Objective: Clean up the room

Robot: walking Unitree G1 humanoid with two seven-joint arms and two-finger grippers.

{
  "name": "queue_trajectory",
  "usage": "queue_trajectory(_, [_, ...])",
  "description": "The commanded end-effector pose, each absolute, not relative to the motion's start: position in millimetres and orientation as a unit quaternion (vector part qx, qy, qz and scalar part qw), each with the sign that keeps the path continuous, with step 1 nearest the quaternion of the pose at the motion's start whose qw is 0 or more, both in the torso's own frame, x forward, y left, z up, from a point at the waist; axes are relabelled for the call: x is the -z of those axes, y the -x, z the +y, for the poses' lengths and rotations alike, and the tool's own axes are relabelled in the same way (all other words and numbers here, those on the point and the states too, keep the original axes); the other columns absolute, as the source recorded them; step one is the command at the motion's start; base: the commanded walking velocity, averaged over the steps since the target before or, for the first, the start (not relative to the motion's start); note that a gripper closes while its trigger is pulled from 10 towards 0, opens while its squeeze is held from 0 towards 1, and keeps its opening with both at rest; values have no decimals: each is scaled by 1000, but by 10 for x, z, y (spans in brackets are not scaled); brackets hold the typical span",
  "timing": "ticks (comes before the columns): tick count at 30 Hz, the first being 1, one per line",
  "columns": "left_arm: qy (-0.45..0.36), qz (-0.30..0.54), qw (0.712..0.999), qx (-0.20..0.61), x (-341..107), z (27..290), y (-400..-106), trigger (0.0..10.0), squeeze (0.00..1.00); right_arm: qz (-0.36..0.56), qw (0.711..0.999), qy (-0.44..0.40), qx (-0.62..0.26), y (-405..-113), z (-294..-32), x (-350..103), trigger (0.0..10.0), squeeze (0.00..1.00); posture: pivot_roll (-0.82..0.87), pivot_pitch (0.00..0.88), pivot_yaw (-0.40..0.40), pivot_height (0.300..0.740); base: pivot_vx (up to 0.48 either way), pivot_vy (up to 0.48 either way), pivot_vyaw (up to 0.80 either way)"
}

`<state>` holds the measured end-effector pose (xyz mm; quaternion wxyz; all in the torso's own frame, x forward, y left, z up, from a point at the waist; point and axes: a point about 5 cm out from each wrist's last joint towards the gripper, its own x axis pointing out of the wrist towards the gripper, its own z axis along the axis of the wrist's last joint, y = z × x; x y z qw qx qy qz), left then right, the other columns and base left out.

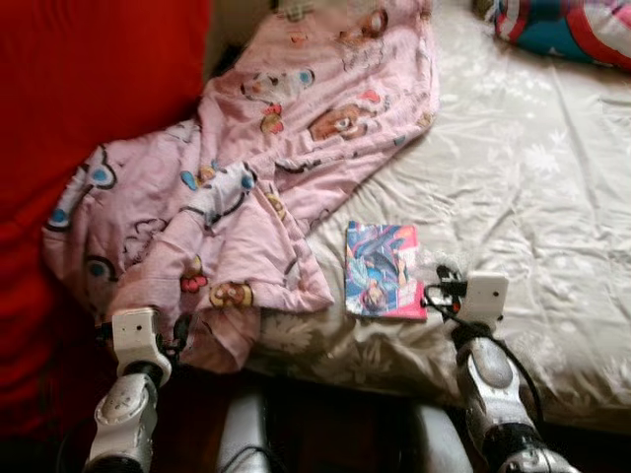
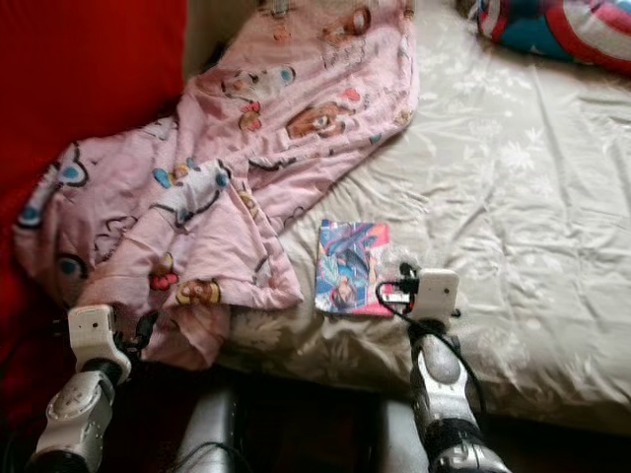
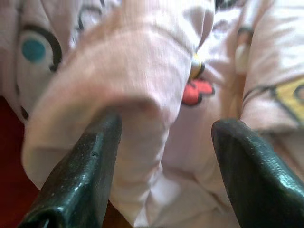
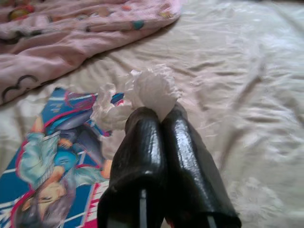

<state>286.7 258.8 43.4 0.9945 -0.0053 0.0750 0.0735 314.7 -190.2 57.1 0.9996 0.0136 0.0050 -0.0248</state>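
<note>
Nearest the lens: right claw [image 4: 161, 118] clenched on a crumpled white tissue [image 4: 142, 92], wad sticking out past the fingertips, just above the bed [image 1: 532, 187] beside the comic book [image 1: 382, 268]. Tissue: near weightless, soft, crushes flat, tears easily; pinch through the bulk of the wad as held, not a loose corner. Likely to slip out if grip relaxes.

Left claw [image 3: 164, 142] released, fingers [image 3: 80, 175] spread wide around a hanging fold of the pink cartoon blanket [image 1: 256, 168]; one finger against the fold, the other apart from it. Not gripping yet. Blanket sprawled from the top of the bed down over the near left corner, lower edge drooping off the mattress beside the red surface [image 1: 89, 89].

Blanket handling, by judgement: soft, limp, bulky, moderately heavy for one claw; drags and bunches rather than lifts clean. Best hold on a thick gathered fold or the hem at the drooping corner, deep between the fingers, not a single thin layer. Risk of sweeping the comic book along if pulled across the bed.

Comic book flat on the sheet, near edge of the bed, just clear of the blanket's edge; thin, flexible, glossy cover probably slick; needs an edge pinch.

Patterned pillow [image 1: 572, 30] at far right corner.
</note>
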Motion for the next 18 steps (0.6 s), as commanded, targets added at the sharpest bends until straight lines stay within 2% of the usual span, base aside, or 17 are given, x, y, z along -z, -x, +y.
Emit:
queue_trajectory(1, [4,85,993,-80,-384,2637,-2824,10000,0,25,997,-26,62,-3016,-2042,-443,10000,0,57,25,51,587,0,0,0])
queue_trajectory(8, [4,94,993,-69,-366,2605,-2878,10000,0,95,987,-31,125,-2795,-2294,-179,10000,0,53,0,22,587,0,0,0])
queue_trajectory(18, [25,95,992,-73,-339,2506,-2927,10000,0,96,983,-34,154,-2833,-2514,-253,10000,0,51,0,-47,587,0,0,0])
